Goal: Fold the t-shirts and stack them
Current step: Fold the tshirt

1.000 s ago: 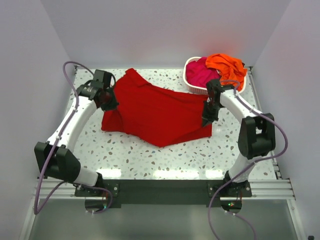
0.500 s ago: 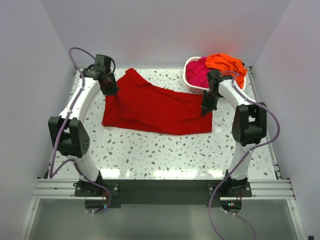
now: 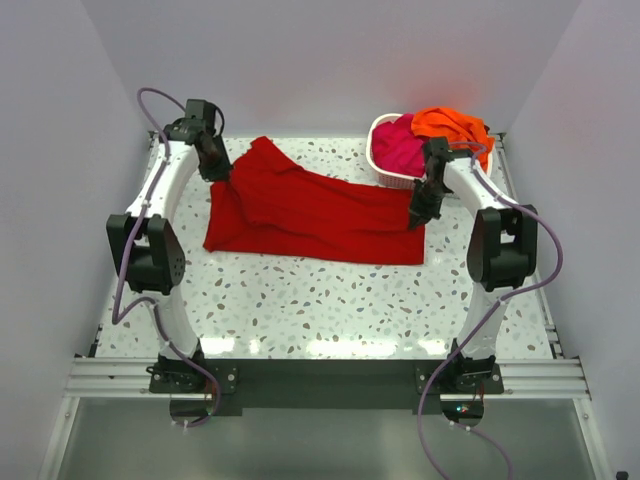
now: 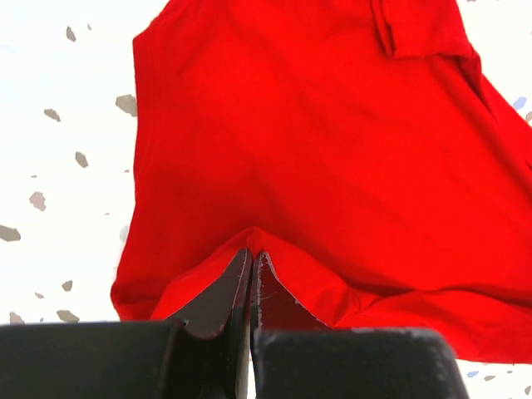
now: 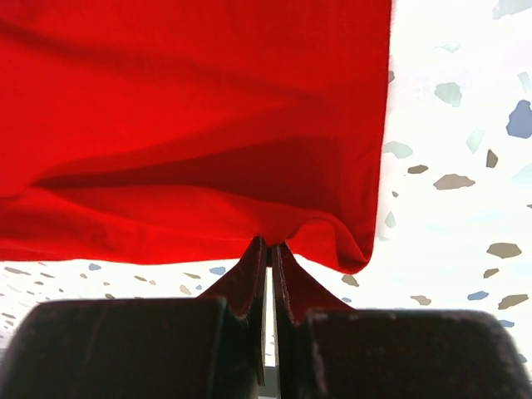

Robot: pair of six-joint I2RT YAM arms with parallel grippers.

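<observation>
Red t-shirt (image 3: pixel 320 215) lies spread on the table (image 3: pixel 330 300), left gripper (image 3: pixel 224 174) clenched on its far-left edge, right gripper (image 3: pixel 416 221) on its right edge; magenta t-shirt (image 3: pixel 398 150) and orange t-shirt (image 3: pixel 455 128) fill the far-right basket (image 3: pixel 386 173).

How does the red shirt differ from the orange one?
The deep red cloth t-shirt lies spread out on the speckled table; the bright orange cloth t-shirt sits crumpled over the white slatted basket's rim. The red one is pinched by the left end effector and right end effector; the orange one is untouched. Both are plain cloth.
</observation>
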